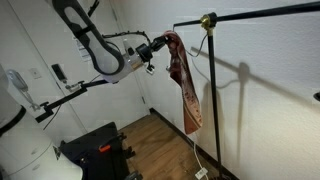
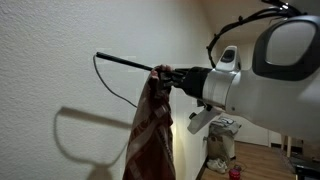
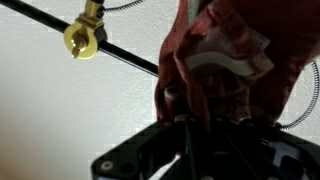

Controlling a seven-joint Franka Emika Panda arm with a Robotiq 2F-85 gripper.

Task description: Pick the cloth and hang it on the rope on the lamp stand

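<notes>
My gripper point(image 1: 160, 45) is shut on the top of the rust-red cloth point(image 1: 184, 85), which hangs limp below it with a paler patterned lower end. In an exterior view the cloth point(image 2: 150, 130) drapes beside the lamp stand's black bar point(image 2: 125, 62), with my gripper point(image 2: 172, 77) just right of it. The lamp stand point(image 1: 213, 90) is a thin black pole with a brass joint point(image 1: 208, 20). A thin rope point(image 1: 203, 45) droops below that joint, close to the cloth. In the wrist view the cloth point(image 3: 215, 65) fills the middle above my gripper point(image 3: 195, 125), and the brass joint point(image 3: 84, 36) sits upper left.
A white wall stands close behind the stand in all views. A black jointed arm with a small camera point(image 1: 65, 95) reaches out at the left. A black base point(image 1: 95, 148) sits on the wooden floor, and a cable point(image 1: 203, 165) runs down by the pole's foot.
</notes>
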